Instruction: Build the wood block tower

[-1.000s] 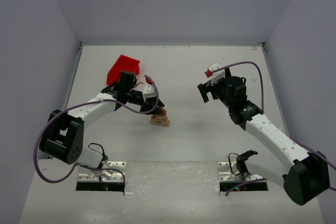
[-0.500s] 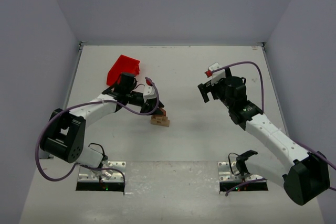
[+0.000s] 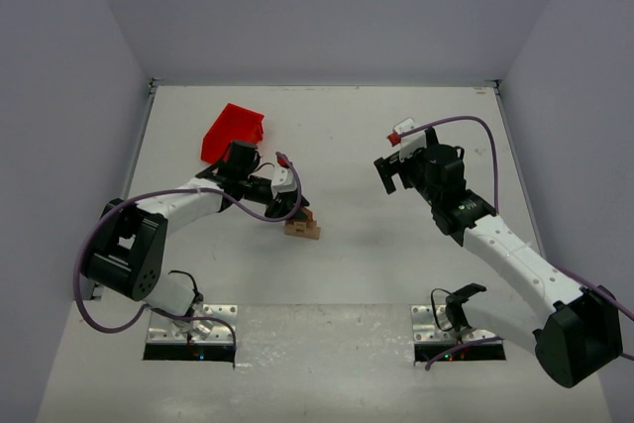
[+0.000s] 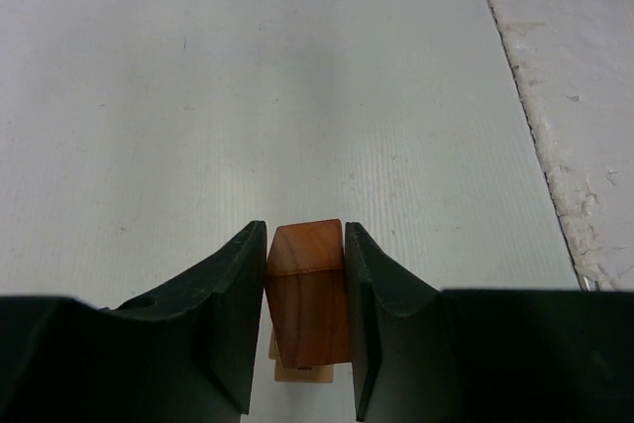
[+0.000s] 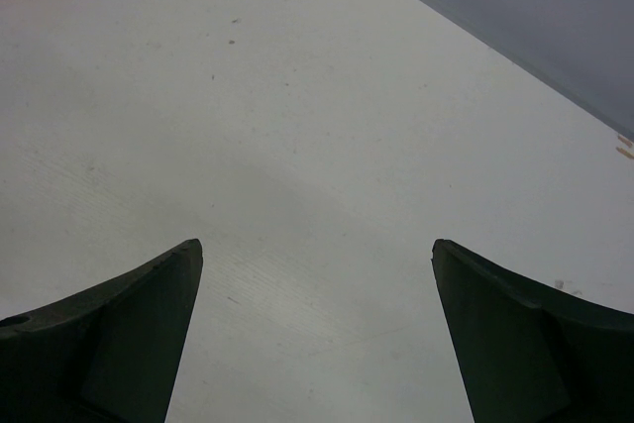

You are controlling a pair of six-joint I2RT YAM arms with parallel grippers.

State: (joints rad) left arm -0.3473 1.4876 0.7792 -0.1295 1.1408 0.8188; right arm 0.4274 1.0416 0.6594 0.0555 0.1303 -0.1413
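Left wrist: left gripper (image 4: 305,237) clamps reddish-brown wedge (image 4: 308,289), long axis along its fingers, above a pale block (image 4: 297,372); right gripper (image 5: 317,257) spread wide.

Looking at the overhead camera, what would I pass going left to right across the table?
red bin → wood block tower → right gripper

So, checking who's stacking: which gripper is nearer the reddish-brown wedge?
Left. The left gripper grips the reddish-brown wedge; the right gripper hangs open, far to its right.
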